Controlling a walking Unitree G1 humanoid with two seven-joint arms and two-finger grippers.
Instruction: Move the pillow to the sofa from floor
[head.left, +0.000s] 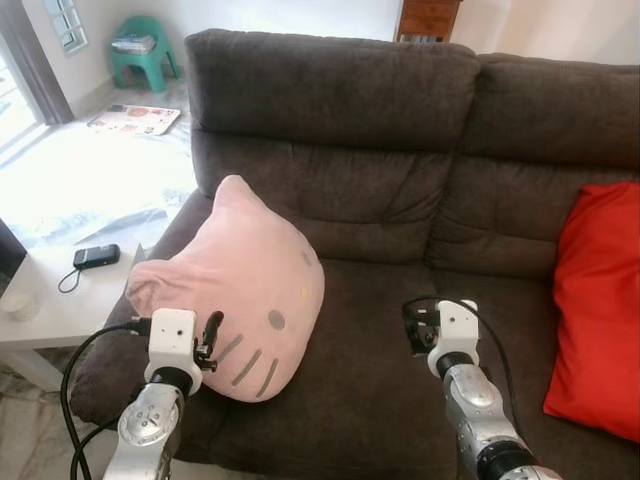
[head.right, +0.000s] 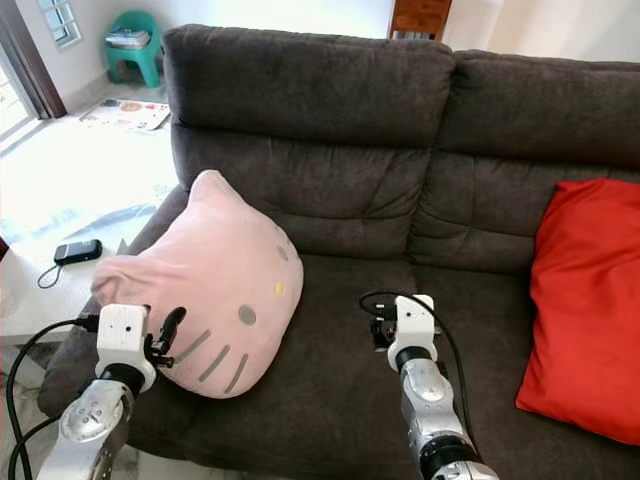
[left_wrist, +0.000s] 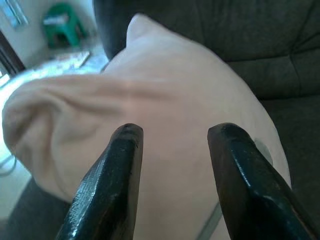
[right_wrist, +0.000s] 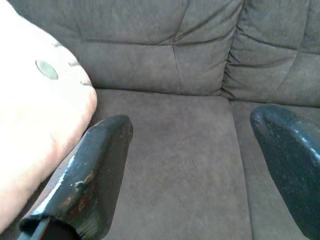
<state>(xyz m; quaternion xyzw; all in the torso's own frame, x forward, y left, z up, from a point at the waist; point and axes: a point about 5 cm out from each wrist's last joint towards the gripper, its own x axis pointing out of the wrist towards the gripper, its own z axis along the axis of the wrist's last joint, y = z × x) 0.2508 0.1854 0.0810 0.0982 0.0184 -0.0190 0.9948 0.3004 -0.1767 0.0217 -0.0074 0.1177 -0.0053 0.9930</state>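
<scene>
while one pink cat-face pillow (head.left: 240, 285) lies on the sofa (head.left: 400, 180) just ahead of the released left pincer (head.left: 210, 335), the right pincer (right_wrist: 195, 165) gapes empty beside it; one red cushion (head.left: 598, 300) farther right.

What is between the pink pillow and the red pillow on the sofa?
Bare seat, with the right pincer above it, in the eye views, between pink pillow and red pillow.

Pillow (head.left: 250, 290) soft matt plush; sofa (head.left: 400, 190) napped matt cloth.

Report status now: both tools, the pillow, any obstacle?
Left tool open, at the pink pillow edge. Right tool open, over bare sofa seat. Pillow lies on the sofa, left end. Nothing in the way.
</scene>
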